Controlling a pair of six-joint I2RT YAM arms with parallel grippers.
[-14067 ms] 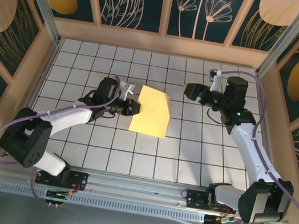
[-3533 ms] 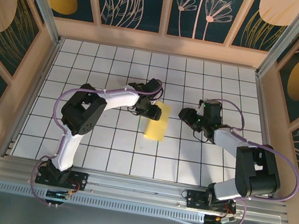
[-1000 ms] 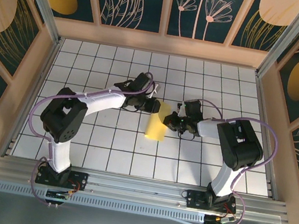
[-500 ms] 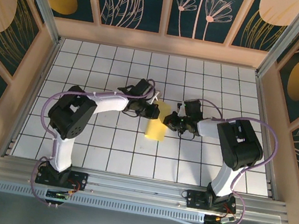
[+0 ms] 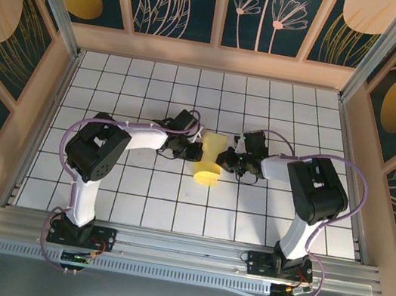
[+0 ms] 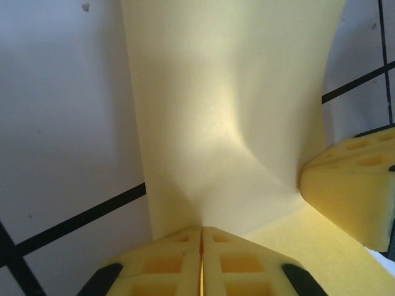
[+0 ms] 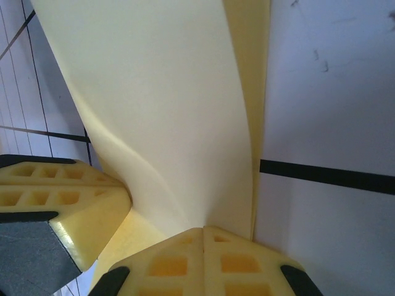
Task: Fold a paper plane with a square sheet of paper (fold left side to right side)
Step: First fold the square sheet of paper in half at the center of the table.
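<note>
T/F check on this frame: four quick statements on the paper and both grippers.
1. The left gripper is shut on the sheet of paper. True.
2. The right gripper hangs open, clear of the paper. False: it is shut on the paper's opposite edge.
3. The paper lies flat and fully spread on the table. False: it is narrow and bowed between the two grippers.
4. The paper is near the middle of the tiled table. True.
</note>
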